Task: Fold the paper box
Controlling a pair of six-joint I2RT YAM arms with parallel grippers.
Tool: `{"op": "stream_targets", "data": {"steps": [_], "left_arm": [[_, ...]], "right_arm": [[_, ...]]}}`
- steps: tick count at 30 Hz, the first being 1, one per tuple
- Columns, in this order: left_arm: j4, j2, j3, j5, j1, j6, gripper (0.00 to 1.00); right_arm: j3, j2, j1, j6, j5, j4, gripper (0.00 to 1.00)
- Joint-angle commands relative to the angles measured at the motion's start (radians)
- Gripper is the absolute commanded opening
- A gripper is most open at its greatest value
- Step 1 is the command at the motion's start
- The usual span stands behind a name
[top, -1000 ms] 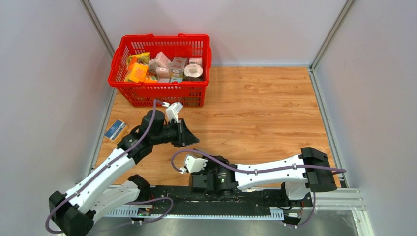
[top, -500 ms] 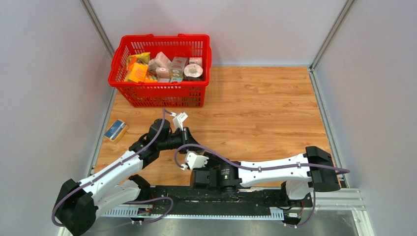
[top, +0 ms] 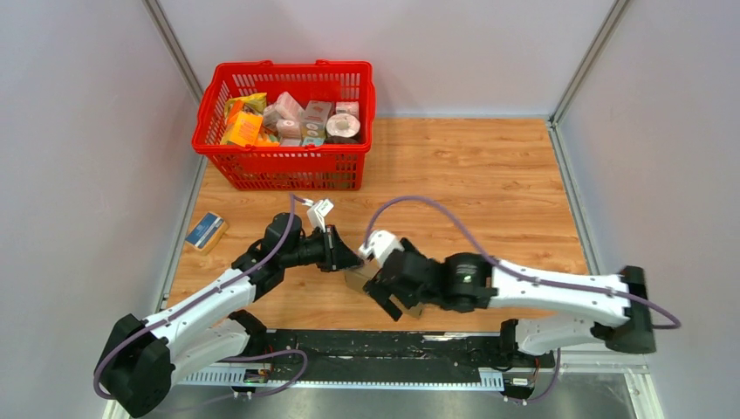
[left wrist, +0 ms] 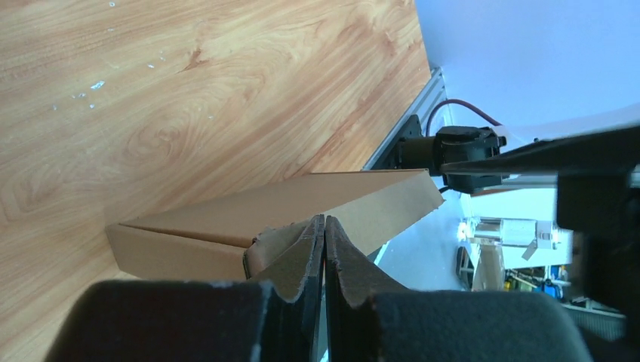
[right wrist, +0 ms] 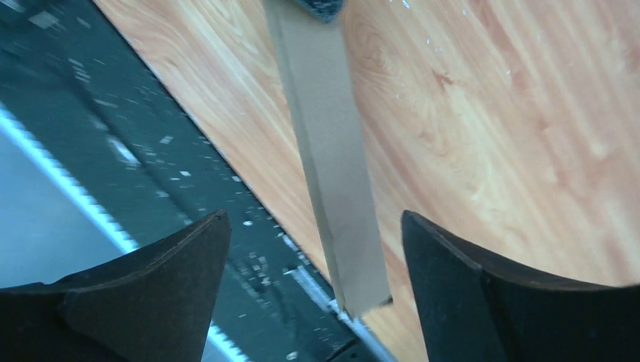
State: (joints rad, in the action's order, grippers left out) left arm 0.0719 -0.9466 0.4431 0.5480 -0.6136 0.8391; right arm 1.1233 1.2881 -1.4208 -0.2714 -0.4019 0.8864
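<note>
The paper box (top: 356, 279) is a long, opened-out piece of plain brown cardboard, low over the wooden table near its front edge. My left gripper (top: 346, 259) is shut on one edge tab of it. In the left wrist view my gripper (left wrist: 324, 223) pinches that tab, and the rest of the paper box (left wrist: 226, 226) stretches away beyond the fingertips. My right gripper (top: 390, 294) is open and straddles the box from the right. In the right wrist view my gripper (right wrist: 315, 219) stands wide, with a cardboard strip of the paper box (right wrist: 328, 151) between the fingers, touching neither.
A red basket (top: 284, 166) full of printed grocery boxes stands at the back left. A small blue-and-tan packet (top: 206, 230) lies by the left wall. The black base rail (top: 349, 345) runs along the front edge, just below the box.
My left gripper has come lower with the cardboard. My right arm has lifted off the front rail and swung in, its open jaws now around the box.
</note>
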Motion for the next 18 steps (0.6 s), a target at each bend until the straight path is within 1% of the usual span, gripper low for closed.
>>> {"op": "stream_targets", "data": {"steps": [1, 2, 3, 4, 5, 6, 7, 8, 9, 11, 12, 13, 15, 17, 18], "left_arm": [[-0.066, -0.017, -0.006, -0.033, 0.000, -0.058, 0.11], [-0.066, -0.015, -0.003, -0.030, 0.000, -0.058, 0.11], [-0.092, -0.014, 0.002, -0.031, 0.000, -0.060, 0.10], [-0.093, -0.011, 0.003, -0.030, 0.000, -0.058, 0.10], [-0.093, -0.012, 0.003, -0.028, 0.002, -0.058, 0.10], [-0.095, -0.011, 0.005, -0.028, 0.002, -0.058, 0.10], [-0.095, -0.011, 0.006, -0.026, 0.000, -0.058, 0.11], [-0.099, -0.012, 0.008, -0.026, 0.000, -0.060, 0.10], [-0.101, -0.014, 0.009, -0.028, 0.002, -0.061, 0.10], [-0.103, -0.015, 0.011, -0.023, 0.000, -0.063, 0.10], [-0.103, -0.015, 0.011, -0.023, 0.000, -0.063, 0.10], [-0.104, -0.015, 0.011, -0.023, 0.000, -0.061, 0.10], [-0.109, -0.012, 0.013, -0.022, 0.002, -0.064, 0.10], [-0.115, -0.004, 0.011, -0.026, 0.000, -0.064, 0.10], [-0.115, -0.001, 0.009, -0.026, 0.002, -0.064, 0.10]], "right_arm": [[-0.052, -0.211, 0.205, -0.202, 0.376, -0.003, 0.87], [-0.075, -0.237, 0.258, -0.238, 0.449, -0.012, 0.85], [-0.095, -0.289, 0.311, -0.267, 0.562, -0.036, 0.81], [-0.146, -0.311, 0.407, -0.320, 0.615, -0.056, 0.78], [-0.167, -0.334, 0.449, -0.340, 0.674, -0.079, 0.75], [-0.190, -0.369, 0.486, -0.356, 0.772, -0.139, 0.64], [-0.224, -0.381, 0.540, -0.371, 0.807, -0.165, 0.58], [-0.240, -0.395, 0.562, -0.394, 0.833, -0.188, 0.52], [-0.253, -0.409, 0.583, -0.403, 0.857, -0.223, 0.39], [-0.293, -0.408, 0.640, -0.417, 0.926, -0.259, 0.29], [-0.307, -0.403, 0.655, -0.420, 0.954, -0.291, 0.21], [-0.325, -0.403, 0.690, -0.426, 1.009, -0.309, 0.18], [-0.385, -0.407, 0.718, -0.443, 1.054, -0.364, 0.11], [-0.425, -0.417, 0.740, -0.446, 1.078, -0.386, 0.09], [-0.481, -0.427, 0.744, -0.450, 1.080, -0.405, 0.07]]}}
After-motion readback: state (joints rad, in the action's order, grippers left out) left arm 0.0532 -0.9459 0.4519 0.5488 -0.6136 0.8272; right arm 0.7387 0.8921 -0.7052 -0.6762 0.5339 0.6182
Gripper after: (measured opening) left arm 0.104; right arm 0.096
